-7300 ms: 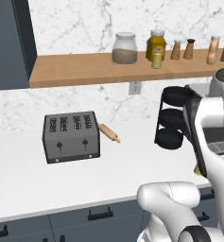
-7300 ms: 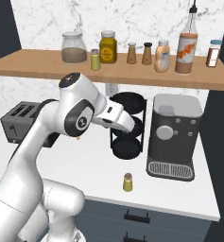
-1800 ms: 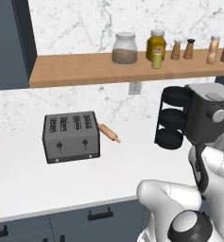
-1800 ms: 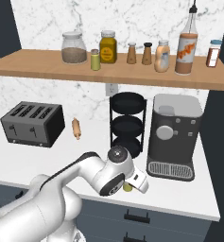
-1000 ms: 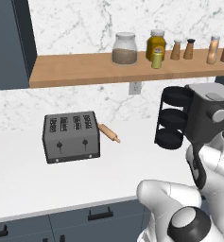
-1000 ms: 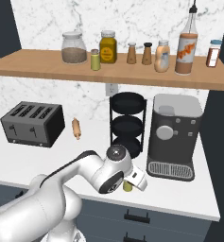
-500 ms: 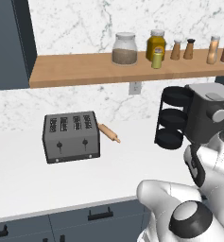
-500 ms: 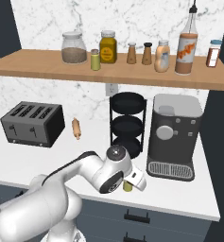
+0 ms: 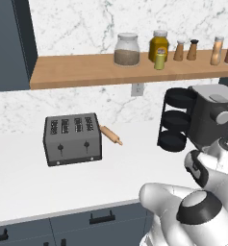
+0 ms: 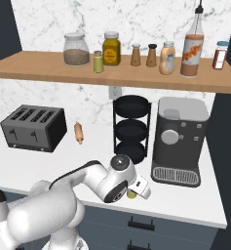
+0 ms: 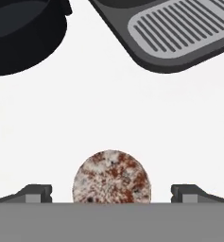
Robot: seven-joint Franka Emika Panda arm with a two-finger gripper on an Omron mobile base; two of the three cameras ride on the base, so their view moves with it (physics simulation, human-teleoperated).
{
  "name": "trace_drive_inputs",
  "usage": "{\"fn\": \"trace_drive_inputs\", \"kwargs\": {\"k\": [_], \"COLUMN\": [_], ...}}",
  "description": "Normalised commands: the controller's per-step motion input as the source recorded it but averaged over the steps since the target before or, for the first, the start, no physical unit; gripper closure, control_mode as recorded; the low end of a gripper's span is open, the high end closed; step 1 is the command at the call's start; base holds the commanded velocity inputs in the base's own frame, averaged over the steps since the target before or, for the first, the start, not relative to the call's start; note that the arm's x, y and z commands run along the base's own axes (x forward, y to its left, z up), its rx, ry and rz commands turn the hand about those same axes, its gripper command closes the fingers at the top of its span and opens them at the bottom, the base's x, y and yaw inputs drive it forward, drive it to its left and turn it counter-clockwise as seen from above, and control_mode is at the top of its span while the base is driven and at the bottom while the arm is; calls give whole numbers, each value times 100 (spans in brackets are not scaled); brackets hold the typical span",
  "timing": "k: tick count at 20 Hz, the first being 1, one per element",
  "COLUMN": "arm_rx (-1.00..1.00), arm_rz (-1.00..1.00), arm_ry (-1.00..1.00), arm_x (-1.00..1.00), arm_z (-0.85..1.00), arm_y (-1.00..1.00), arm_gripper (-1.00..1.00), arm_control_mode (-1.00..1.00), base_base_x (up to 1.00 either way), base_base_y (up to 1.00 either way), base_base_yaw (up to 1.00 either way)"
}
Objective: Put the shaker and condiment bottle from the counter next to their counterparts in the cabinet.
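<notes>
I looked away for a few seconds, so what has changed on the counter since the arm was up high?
The arm swung down from in front of the tiered rack to the counter's front edge. Its tool now hangs open straight over the shaker, one fingertip on each side, nothing gripped yet. In the last two seconds it hardly moved. Toaster, rolling pin, coffee machine and the shelf jars stayed put.

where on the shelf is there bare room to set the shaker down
The shelf is bare left of the big glass jar. From the matching shaker rightward to the reddish-brown bottle, jars and bottles stand crowded.
</notes>
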Motion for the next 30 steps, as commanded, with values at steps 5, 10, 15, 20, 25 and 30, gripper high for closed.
{"fn": "trace_drive_inputs", "kwargs": {"k": [5,10,15,20,25,30], "arm_rx": [0,0,0,0,0,0], "arm_rz": [0,0,0,0,0,-4], "arm_ry": [0,0,0,0,0,-3], "arm_x": [23,19,32,31,31,12], "arm_z": [-24,-26,-21,-9,0,30], "arm_y": [0,1,-6,-8,0,0], "arm_gripper": [-100,100,100,100,100,100], "arm_control_mode": [-100,-100,-100,-100,-100,-100], "base_base_x": [0,0,0,0,0,0], "base_base_y": [0,0,0,0,0,0], "base_base_yaw": [0,0,0,0,0,0]}}
